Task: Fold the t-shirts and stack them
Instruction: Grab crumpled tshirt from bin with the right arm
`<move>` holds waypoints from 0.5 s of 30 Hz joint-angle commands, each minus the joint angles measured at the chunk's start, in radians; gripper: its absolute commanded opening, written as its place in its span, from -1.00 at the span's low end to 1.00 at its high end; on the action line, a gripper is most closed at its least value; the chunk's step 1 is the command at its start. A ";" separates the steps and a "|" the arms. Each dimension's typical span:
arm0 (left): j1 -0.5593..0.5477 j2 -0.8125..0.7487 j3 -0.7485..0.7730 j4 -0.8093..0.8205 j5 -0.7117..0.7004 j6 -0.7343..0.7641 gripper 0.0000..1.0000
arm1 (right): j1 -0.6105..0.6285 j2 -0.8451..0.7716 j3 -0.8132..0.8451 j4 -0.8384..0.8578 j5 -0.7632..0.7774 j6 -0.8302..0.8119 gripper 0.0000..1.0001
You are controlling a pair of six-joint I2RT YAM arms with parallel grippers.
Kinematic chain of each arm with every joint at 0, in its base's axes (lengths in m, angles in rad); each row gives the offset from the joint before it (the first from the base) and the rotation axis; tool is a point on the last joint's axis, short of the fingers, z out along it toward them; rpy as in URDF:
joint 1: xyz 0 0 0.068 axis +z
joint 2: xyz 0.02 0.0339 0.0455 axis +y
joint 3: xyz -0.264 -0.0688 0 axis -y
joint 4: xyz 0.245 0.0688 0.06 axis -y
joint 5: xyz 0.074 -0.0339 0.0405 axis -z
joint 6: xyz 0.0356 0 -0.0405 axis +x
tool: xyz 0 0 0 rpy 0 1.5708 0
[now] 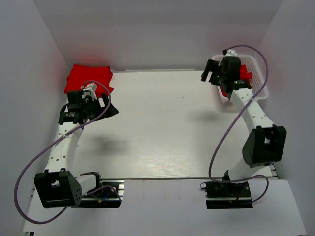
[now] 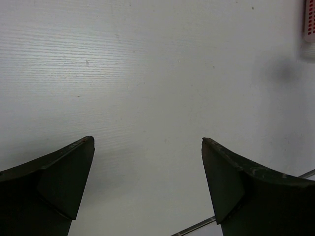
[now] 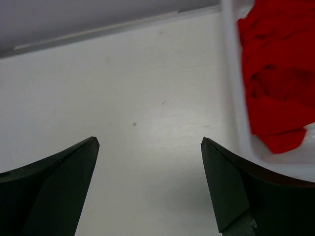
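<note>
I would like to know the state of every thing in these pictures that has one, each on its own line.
Red fabric t-shirt pile at far left: flat on the white table, apparently folded.
Red fabric t-shirts in basket: crumpled, unfolded.
White plastic mesh basket: upright, holding red fabric.
Left tool: open, empty, above bare table.
Right tool: open, empty, beside the basket.

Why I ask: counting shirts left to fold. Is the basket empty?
Not empty. Crumpled red shirt fabric lies inside the white basket in the right wrist view; how many shirts, cannot tell.
</note>
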 commanded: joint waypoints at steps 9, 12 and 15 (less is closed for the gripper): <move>0.002 -0.022 0.015 0.057 0.102 0.040 1.00 | -0.294 0.605 0.731 -0.380 0.020 -0.116 0.81; -0.007 -0.042 0.024 0.066 0.130 0.058 1.00 | -0.341 0.725 0.870 -0.451 -0.026 -0.091 0.81; -0.007 -0.083 0.024 0.066 0.042 0.067 1.00 | -0.369 0.725 0.768 -0.388 -0.090 -0.064 0.81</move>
